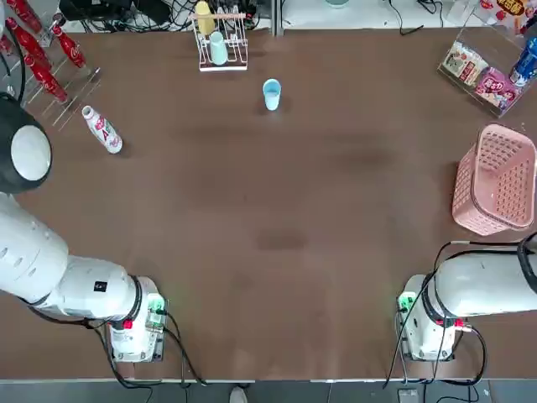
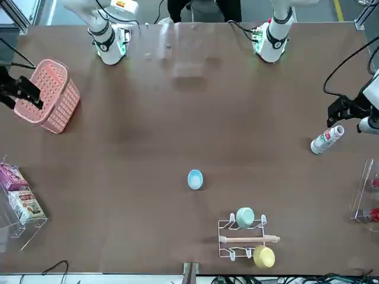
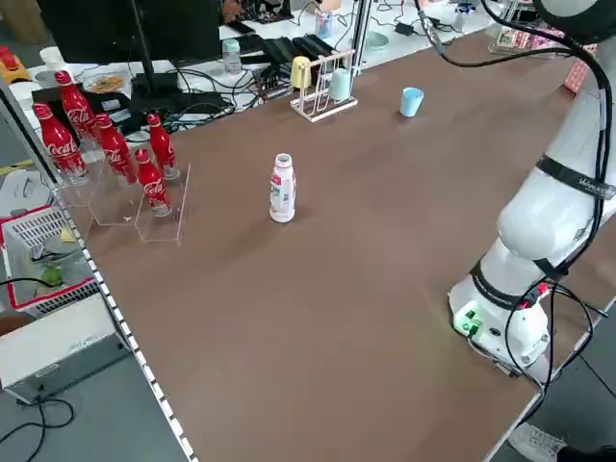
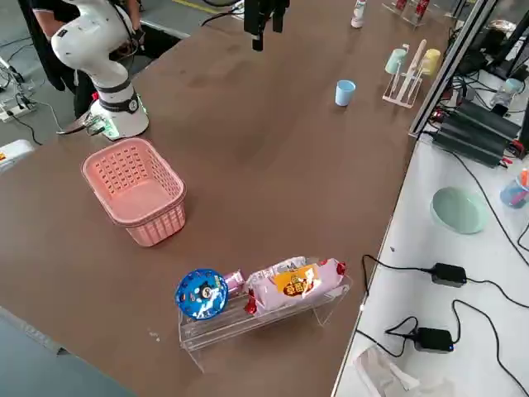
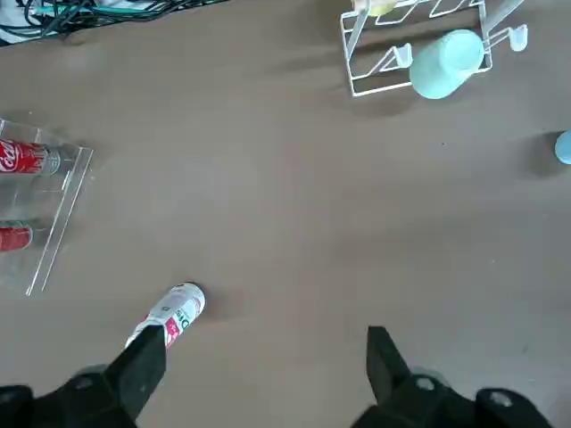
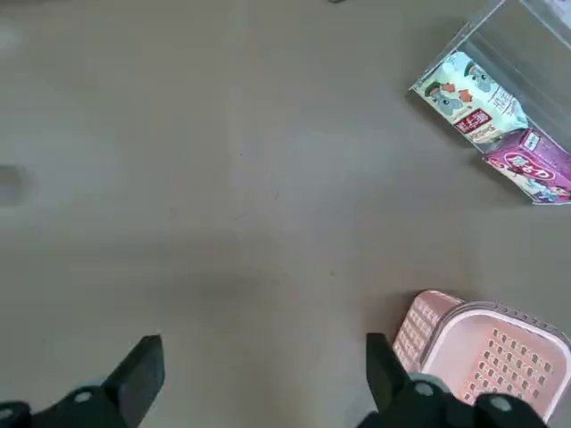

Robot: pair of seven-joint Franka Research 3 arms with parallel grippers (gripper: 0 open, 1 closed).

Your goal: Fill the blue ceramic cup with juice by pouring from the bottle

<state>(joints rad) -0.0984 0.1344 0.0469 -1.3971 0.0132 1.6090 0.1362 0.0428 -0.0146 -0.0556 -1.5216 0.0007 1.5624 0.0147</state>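
We find the bottle (image 1: 102, 130) standing upright on the brown table (image 1: 277, 243), on the robot's left side toward the far edge, beside a clear stand of dark red cola bottles (image 1: 46, 59). Its white cap and red-and-white label show plainly from the left side, but its contents cannot be seen. In the left wrist view its upper part is cut off behind one finger.

The blue ceramic cup (image 1: 271, 94) stands alone near the middle of the far edge, well apart from the bottle. We cannot tell whether anything is in it. Just beyond it a white wire rack (image 1: 220, 46) holds a pale mint-green cup (image 1: 218, 49) and a yellow cup (image 1: 204, 17).

The left gripper (image 5: 265, 361) hangs above the table just beside the bottle, on the robot's side of it, its jaws spread wide and holding nothing. In the front view we see it at the picture's right edge, partly cut off, next to the bottle but not touching it.

The right gripper (image 6: 263, 370) likewise has its jaws spread wide with nothing between them, above bare table near the pink basket (image 1: 497, 178), well apart from both cup and bottle. Beyond the basket a clear tray (image 1: 482, 71) holds snack packets; their print is too small to read.
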